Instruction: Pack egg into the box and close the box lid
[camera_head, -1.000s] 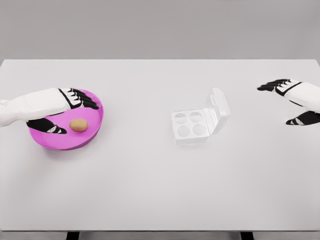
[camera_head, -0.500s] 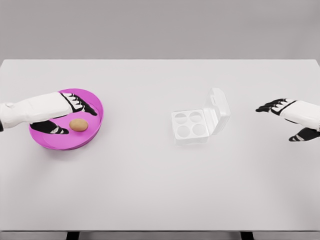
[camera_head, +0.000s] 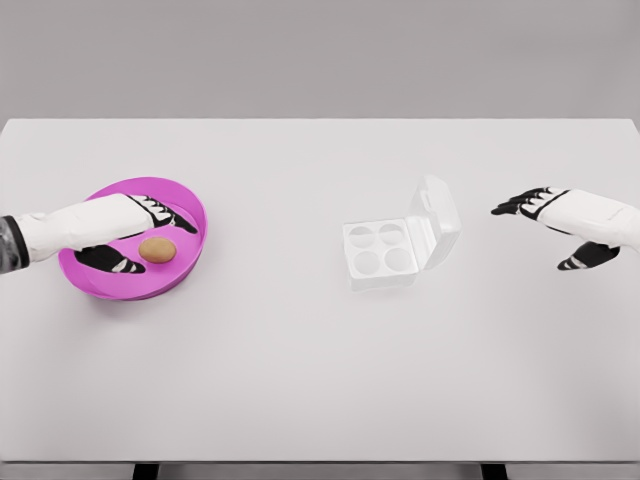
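Left hand (camera_head: 125, 232) lower, beside egg (camera_head: 157, 250)

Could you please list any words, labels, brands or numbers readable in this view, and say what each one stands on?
None: no readable text shows anywhere.
The pink bowl, the egg, the clear egg box with its open lid, the white table and both hands, left and right, are all unmarked.
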